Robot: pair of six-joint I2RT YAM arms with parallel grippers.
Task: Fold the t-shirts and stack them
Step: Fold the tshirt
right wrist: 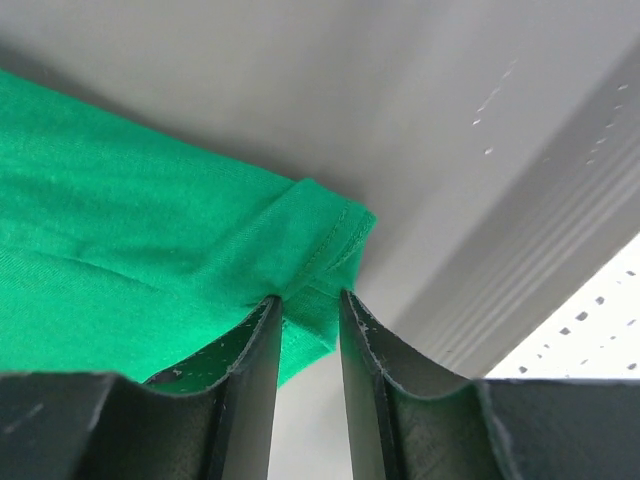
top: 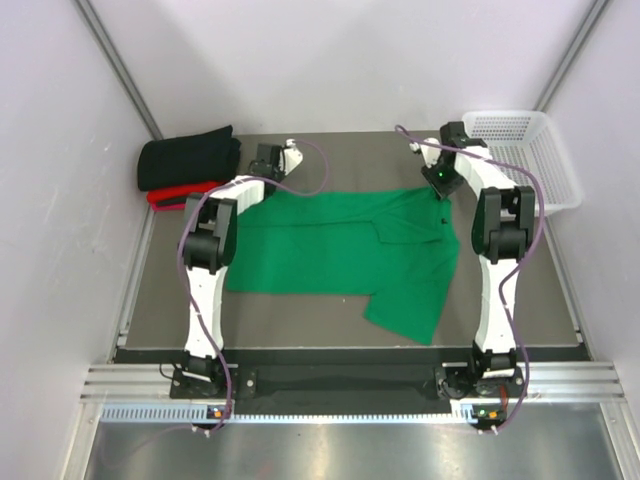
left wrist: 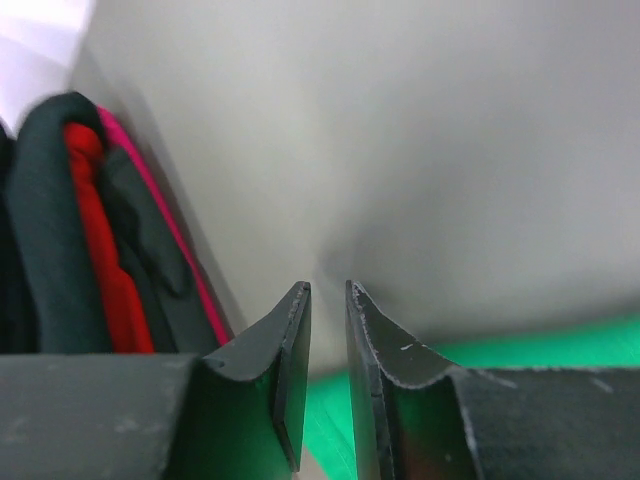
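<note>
The bright green t-shirt point(top: 330, 245) lies spread on the dark table, with one part folded over at its right. The black t-shirt point(top: 190, 157) sits folded on the red t-shirt point(top: 172, 196) at the back left. My left gripper point(top: 268, 165) is at the green shirt's far left corner. Its jaws point(left wrist: 328, 290) stand a narrow gap apart, with green cloth point(left wrist: 560, 345) below them. The black point(left wrist: 45, 230) and red point(left wrist: 100, 250) shirts lie to its left. My right gripper point(top: 440, 185) is at the far right corner, jaws point(right wrist: 310, 298) slightly apart around the green hem point(right wrist: 130, 250).
A white mesh basket point(top: 530, 160) stands at the back right, just beyond the right gripper, and its edge shows in the right wrist view point(right wrist: 590, 330). Grey walls close in on the left, right and back. The table's metal rail point(top: 350, 385) runs along the near edge.
</note>
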